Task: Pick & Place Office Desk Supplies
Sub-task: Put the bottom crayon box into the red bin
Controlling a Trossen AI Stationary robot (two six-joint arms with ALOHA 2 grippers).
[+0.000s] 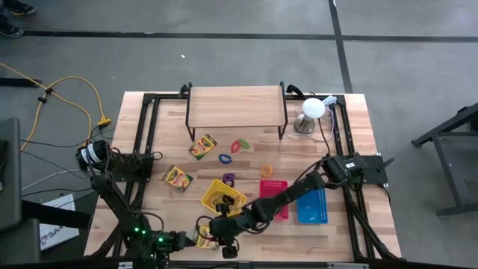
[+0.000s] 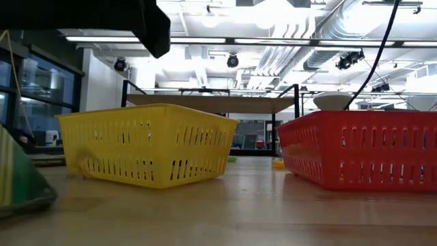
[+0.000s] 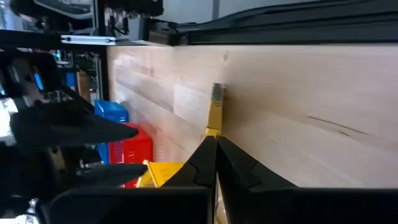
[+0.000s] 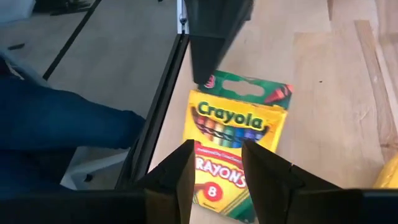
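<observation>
So the bench (image 1: 351,149) is the big wooden slab carrying everything, with a low wooden shelf (image 1: 236,106) on black legs at the far end and a white dome lamp (image 1: 312,109) beside it, both well away from the hands. Closer in are three baskets: the yellow basket (image 1: 222,196) just beyond the right hand, then the red basket (image 1: 275,197) and blue basket (image 1: 312,205) farther off along the right arm, presumably the drop spots for sorting. The right hand (image 1: 227,243) is down at the near bench edge, fingers (image 4: 176,174) spread apart and straddling a crayon box (image 4: 235,146) that is held up off the wood right between and just ahead of them. I can see a pinch on its edge, so I'd say the box is held in the left hand's fingertips. It is held clear of the bench's black edge rail. The left hand (image 3: 216,163) is parked just beside the right one at the same edge, fingers pressed together on the edge of the crayon box, holding it. Two more crayon boxes (image 1: 202,146) lie to the left of the yellow basket, and past them the little stuff is scattered: coloured rings and bands (image 1: 239,146) in the open middle, some already in the yellow basket.
</observation>
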